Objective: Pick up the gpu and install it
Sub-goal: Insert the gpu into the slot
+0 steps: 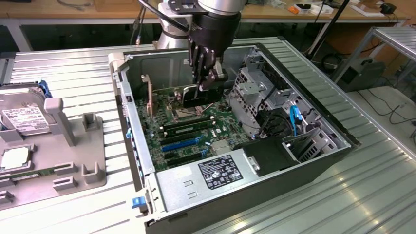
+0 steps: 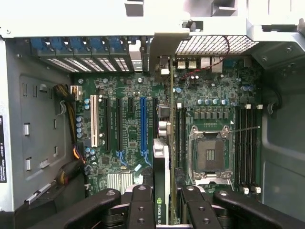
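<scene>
The end effector grips the gpu edge-down above the motherboard. It seems light, stiff but fragile — best pinched at its upper edge.

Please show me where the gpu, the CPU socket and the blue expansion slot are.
gpu [image 2: 161, 186], wrist view, its edge near the NVIDIA label.
CPU socket [image 2: 209, 155], wrist view, its open centre.
blue expansion slot [image 2: 143, 124], wrist view, middle of its length.

place: workshop-style robotics lab | evidence: 1 ribbed metal table; wooden workbench behind; 1 opened PC case; grey parts fixture
</scene>
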You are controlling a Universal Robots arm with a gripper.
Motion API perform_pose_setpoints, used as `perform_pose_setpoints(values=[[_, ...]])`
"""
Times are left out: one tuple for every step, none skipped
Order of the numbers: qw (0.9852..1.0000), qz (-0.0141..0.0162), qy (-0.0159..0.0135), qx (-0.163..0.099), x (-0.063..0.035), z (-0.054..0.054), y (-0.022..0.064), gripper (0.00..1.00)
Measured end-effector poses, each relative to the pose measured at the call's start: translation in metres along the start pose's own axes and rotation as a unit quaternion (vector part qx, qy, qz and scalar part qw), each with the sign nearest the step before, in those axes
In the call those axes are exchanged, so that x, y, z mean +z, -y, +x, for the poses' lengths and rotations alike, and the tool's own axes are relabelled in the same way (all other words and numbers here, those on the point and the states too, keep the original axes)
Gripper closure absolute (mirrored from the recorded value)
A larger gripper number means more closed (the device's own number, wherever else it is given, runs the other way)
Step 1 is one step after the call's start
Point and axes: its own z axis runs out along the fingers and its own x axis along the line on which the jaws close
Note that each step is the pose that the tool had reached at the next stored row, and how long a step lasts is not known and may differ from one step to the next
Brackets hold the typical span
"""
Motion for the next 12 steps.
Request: perform_pose_setpoints(values=[[1.0,0.0,0.0001,0.0,0.0001,0.0,0.0,0.73],[1.0,0.0,0.0001,0.0,0.0002,0.0,0.0,0.73],[1.0,0.0001,0.0001,0.0,0.0002,0.0001,0.0,0.73],[1.0,0.0001,0.0002,0.0,0.0004,0.0003,0.0,0.73],[1.0,0.0001,0.0001,0.0,0.0004,0.0011,0.0001,0.73],[1.0,0.0,0.0001,0.0,0.0004,0.0019,0.0001,0.73],[1.0,0.0,0.0001,0.0,0.0005,0.0027,0.0001,0.73],[1.0,0.0,0.0001,0.0,0.0006,0.0036,0.0001,0.73],[1.0,0.0,0.0001,0.0,0.0006,0.0042,0.0001,0.73],[1.0,0.0001,0.0001,0.0,0.0007,0.0054,0.0001,0.73],[1.0,0.0001,0.0001,0.0,0.0009,0.0065,0.0001,0.73],[1.0,0.0,0.0001,0.0,0.0011,0.0071,0.0001,0.73]])
